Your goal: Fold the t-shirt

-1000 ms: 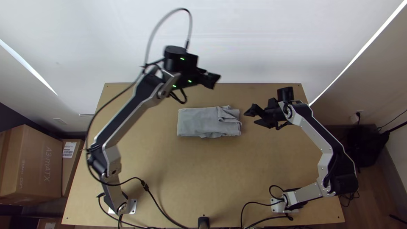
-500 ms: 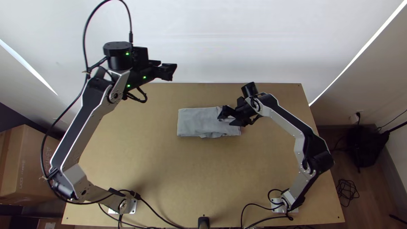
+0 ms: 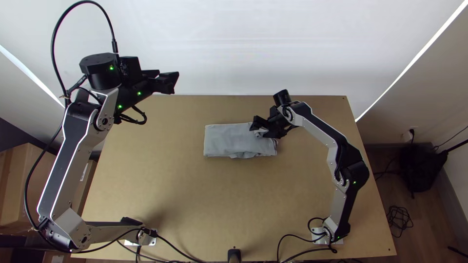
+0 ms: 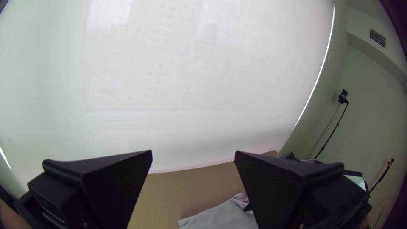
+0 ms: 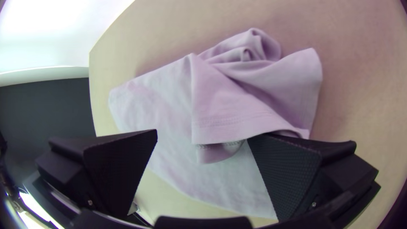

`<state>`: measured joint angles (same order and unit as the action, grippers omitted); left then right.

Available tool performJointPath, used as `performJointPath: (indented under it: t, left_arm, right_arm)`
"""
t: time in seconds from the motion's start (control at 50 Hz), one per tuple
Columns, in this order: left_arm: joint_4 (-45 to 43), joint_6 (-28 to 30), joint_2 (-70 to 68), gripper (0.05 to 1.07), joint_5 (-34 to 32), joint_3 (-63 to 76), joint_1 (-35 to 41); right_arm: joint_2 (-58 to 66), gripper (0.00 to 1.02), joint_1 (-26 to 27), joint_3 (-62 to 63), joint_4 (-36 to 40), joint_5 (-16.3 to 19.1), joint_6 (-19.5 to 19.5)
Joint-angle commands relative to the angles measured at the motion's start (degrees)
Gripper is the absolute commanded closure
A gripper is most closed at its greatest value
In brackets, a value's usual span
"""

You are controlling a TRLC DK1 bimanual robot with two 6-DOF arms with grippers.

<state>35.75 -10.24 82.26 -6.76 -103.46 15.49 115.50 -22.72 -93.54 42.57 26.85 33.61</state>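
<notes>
The silver-linked arms [image 3: 56, 182] are black at the joints [image 3: 356, 174], left claw [image 3: 169, 82] and right claw [image 3: 260, 128]; green lights [image 3: 111, 68] and a looping black cable [image 3: 52, 41] sit toward ten o'clock.

Makeshift robotics lab: table-mounted arms [image 3: 355, 173], loose cables [image 3: 399, 220], cardboard boxes [image 3: 14, 173]

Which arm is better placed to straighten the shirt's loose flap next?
Right, I'd say: the right tool is open over the shirt, at the flap. The left tool, also open, is well off to the shirt's left.
</notes>
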Motion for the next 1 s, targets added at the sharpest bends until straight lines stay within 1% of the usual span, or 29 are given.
performJointPath:
  t: [0.0,0.12,0.26,0.32,0.46,0.58,0.6,0.64,0.66,0.76,0.98]
  left_arm:
    - [0.4,-0.1,-1.8,0.1,0.3,1.9,-0.6]
    - [0.4,-0.5,-2.0,0.1,0.3,2.6,-0.6]
    - [0.3,-0.7,-2.0,0.1,0.7,2.6,-0.6]
    - [0.2,-0.7,-2.1,0.1,0.7,2.6,-0.8]
    - [0.4,-0.5,-2.5,0.1,0.7,2.5,-1.0]
    - [0.5,-0.3,-2.7,0.1,0.7,2.5,-1.2]
    - [0.5,-0.3,-2.8,0.1,0.7,2.5,-1.2]
    - [0.6,-0.3,-2.8,0.1,0.7,2.4,-1.2]
    - [0.6,-0.3,-2.8,0.1,0.7,2.4,-1.2]
    - [0.7,-0.3,-2.7,0.1,0.7,2.4,-1.1]
    - [0.8,-0.3,-2.6,0.1,1.1,2.3,-0.8]
  right_arm:
    - [-0.7,0.04,1.4,-0.1,-1.5,-3.6,-2.7]
    - [-3.5,0.04,2.9,3.4,-7.0,-7.1,-3.5]
    - [-6.0,0.04,5.9,5.9,-8.2,-7.3,-4.4]
    - [-7.4,0.04,7.3,7.2,-8.1,-6.6,-5.0]
    - [-8.8,0.04,11.4,10.6,-7.8,-1.6,-7.6]
    - [-8.5,0.04,14.3,12.2,-7.1,7.0,-9.3]
    - [-8.2,0.04,14.5,12.2,-7.1,8.1,-9.8]
    - [-7.8,0.04,14.7,12.7,-6.9,11.6,-11.0]
    - [-7.7,0.04,14.8,12.8,-6.7,12.7,-11.5]
    - [-5.7,0.04,14.6,12.2,-6.4,14.3,-13.6]
    - [-0.3,0.04,13.2,9.6,-5.7,14.5,-15.7]
